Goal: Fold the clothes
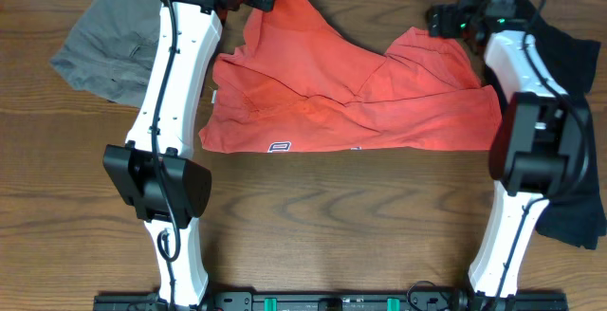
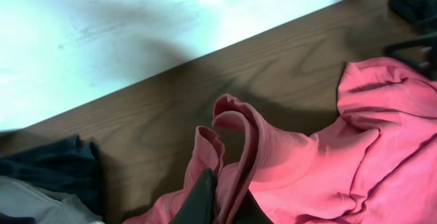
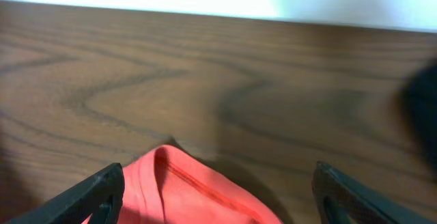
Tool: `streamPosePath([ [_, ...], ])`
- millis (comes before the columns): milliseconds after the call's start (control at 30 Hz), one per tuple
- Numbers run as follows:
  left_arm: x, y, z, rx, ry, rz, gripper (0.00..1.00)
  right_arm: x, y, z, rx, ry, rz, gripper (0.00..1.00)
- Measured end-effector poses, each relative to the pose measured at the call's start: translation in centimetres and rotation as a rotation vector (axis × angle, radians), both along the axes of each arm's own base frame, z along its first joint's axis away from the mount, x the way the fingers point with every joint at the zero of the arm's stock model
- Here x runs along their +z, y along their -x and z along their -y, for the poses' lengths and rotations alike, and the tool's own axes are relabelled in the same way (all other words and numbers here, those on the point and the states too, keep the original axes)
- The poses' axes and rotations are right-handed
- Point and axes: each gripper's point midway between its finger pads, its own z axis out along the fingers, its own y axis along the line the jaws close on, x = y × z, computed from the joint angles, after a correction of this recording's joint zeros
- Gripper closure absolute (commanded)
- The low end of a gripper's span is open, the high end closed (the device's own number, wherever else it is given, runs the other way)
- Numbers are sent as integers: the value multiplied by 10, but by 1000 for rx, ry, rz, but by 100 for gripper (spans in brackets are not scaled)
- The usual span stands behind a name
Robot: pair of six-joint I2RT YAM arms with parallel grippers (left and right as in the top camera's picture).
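**Second hold on the T-shirt's far edge**

The coral-red T-shirt [image 1: 360, 102] lies rumpled across the far middle of the desk [image 1: 313, 226]. Grey shorts [image 1: 100, 50] sit off to the left, and a black garment [image 1: 574, 211] lies under the right arm.

The left end effector [image 2: 225, 207] is clamped shut on a bunched fold at the shirt's far left corner, and the cloth rises in a ridge out of its fingers. The right end effector [image 3: 218, 190] stands wide open and holds nothing. It is moving through the air towards a stitched edge at the far right corner, with neither finger touching yet.

We judge the step in hand to be securing the 2nd corner so the shirt can be spread flat. To do it well:
- Push the right end effector well over the edge for a full bite.
- Avoid pinching extra folds.
- Close firmly.
- Draw both arms apart evenly, so the cloth comes taut without snagging the black garment close by.
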Motion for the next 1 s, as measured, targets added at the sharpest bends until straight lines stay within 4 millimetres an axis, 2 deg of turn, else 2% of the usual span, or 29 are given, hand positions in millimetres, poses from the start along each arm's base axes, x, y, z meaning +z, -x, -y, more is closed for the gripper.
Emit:
streamPosePath([
  [233, -6, 6, 0, -3, -7, -34, 94, -57, -6, -41, 69, -5, -23, 16],
  [400, -8, 9, 0, -3, -10, -47, 94, -61, -11, -69, 95, 37, 8, 19],
  [500, -9, 9, 0, -3, -10, -50, 94, -64, -12, -79, 97, 74, 18, 25],
  [600, -9, 9, 0, -3, -11, -50, 94, -64, -13, -82, 86, 102, 17, 30],
  [733, -9, 9, 0, -3, -10, -50, 94, -64, -14, -73, 41, 150, 11, 36],
  [833, -9, 9, 0, -3, -11, -50, 94, -63, -15, -64, 1, 190, 8, 47],
  [933, -9, 9, 0, -3, -10, -50, 94, -63, -15, -55, -29, 219, 1, 53],
  [1000, -9, 9, 0, -3, -11, -50, 94, -63, -15, -50, -42, 229, -2, 60],
])
